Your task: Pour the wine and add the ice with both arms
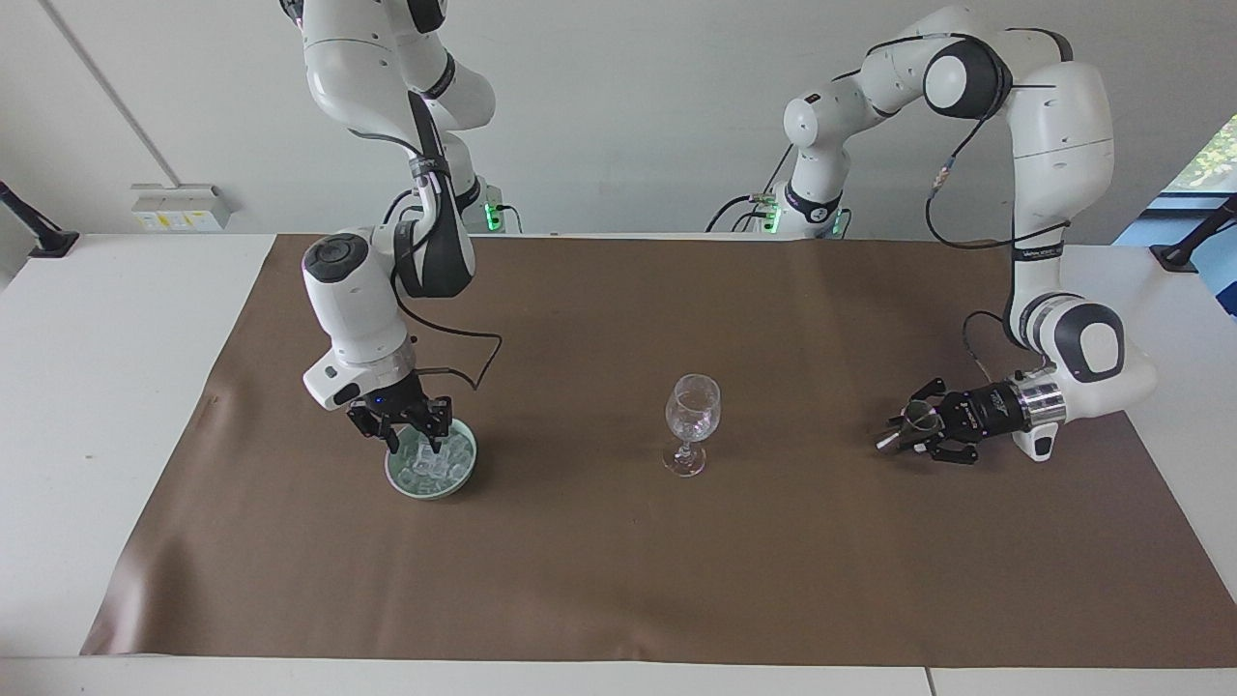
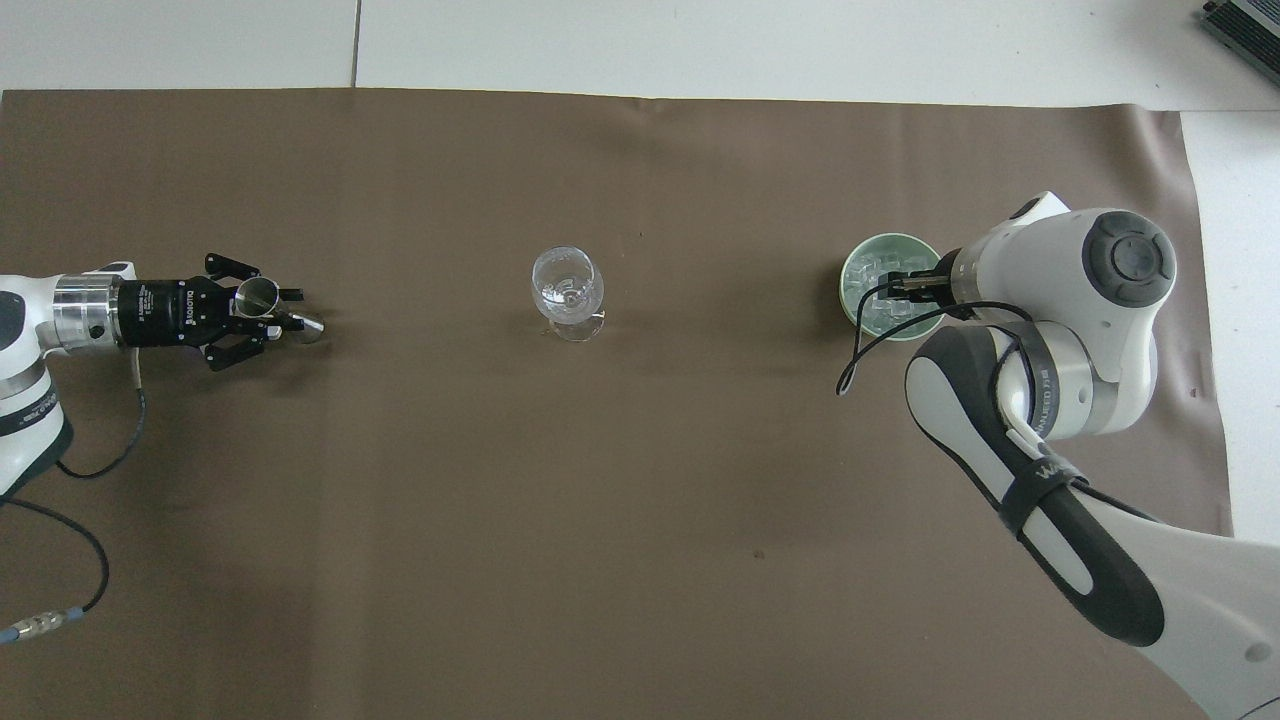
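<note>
White wall, brown mat [image 1: 618, 580] over one bench. Nearest the robots' edge, left gripper [image 1: 904, 430], low at its arm's end, opening around one metal jigger [image 1: 911, 419] standing upright, mouth up; that arm waits. One glass at mid-bench. Right gripper [image 1: 406, 437], at its own end, points straight down into one bowl [image 1: 462, 476], fingers apart, ice [image 1: 435, 464] directly beneath. Cubes: many, uncountable.

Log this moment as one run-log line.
right gripper: in green bowl, at ice | left gripper: opening around metal jigger | wine glass: upright, mid-table
</note>
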{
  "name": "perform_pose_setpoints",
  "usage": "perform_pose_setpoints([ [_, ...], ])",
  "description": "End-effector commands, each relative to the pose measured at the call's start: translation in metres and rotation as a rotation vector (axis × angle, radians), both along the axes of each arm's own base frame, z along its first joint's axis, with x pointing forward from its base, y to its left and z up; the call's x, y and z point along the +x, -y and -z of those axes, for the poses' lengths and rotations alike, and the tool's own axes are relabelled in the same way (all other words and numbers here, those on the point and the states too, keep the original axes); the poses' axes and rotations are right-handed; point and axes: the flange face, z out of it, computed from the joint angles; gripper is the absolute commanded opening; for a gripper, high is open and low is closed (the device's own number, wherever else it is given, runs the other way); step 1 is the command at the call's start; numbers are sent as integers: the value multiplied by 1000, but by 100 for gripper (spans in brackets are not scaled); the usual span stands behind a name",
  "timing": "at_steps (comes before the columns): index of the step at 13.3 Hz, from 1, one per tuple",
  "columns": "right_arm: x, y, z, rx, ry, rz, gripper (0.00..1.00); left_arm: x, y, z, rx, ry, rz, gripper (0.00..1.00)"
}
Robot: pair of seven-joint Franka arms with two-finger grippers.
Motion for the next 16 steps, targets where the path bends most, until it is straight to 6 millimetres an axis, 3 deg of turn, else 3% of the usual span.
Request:
perform_pose_setpoints([
  [1, 10, -2, 5, 0, 7, 1, 65, 5, -5, -2, -3, 21, 22, 100],
  [4, 14, -6, 10, 3, 6, 1, 64, 8, -9, -7, 25, 34, 61, 100],
  [10, 15, -6, 10, 5, 11, 0, 29, 14, -27, -28, 94, 149, 164, 100],
  [12, 15, -8, 10, 7, 11, 1, 9, 17, -33, -39, 123, 207, 224, 100],
  [14, 19, -9, 5, 7, 12, 3, 0, 22, -37, -53, 157, 258, 266, 100],
  [16, 27, -11, -14, 7, 17, 2, 0, 27, -41, -70, 200, 328, 340, 100],
])
